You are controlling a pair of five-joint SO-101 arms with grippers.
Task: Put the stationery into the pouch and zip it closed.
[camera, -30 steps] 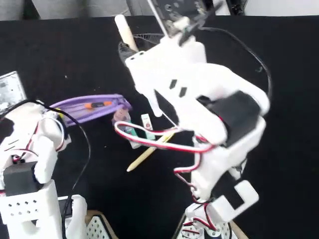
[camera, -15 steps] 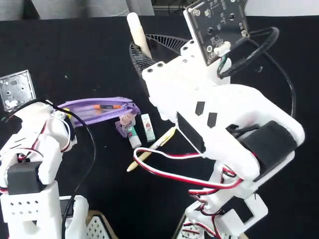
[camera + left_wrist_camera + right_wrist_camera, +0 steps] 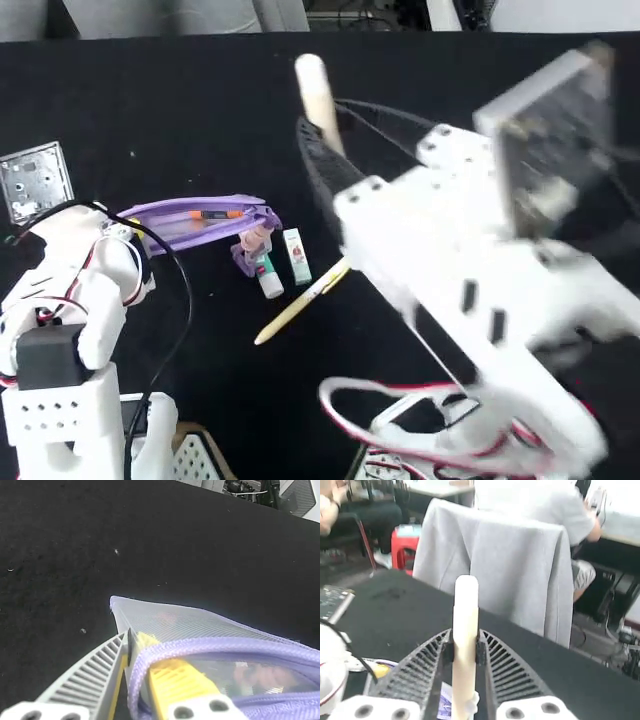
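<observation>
The worktop (image 3: 150, 100) is matt black and faintly grainy, dotted with pale specks. The pouch (image 3: 200, 625) has a ribbed, see-through plastic wall with a soft sheen, edged by a woven lilac cloth zip band. The left claw (image 3: 135, 636) is matt white ribbed plastic with a yellow plastic part. The right claw (image 3: 465, 641) is dark ribbed plastic, its stick (image 3: 466, 605) smooth, matt and cream. The arm shells (image 3: 60, 400) are smooth white plastic
</observation>
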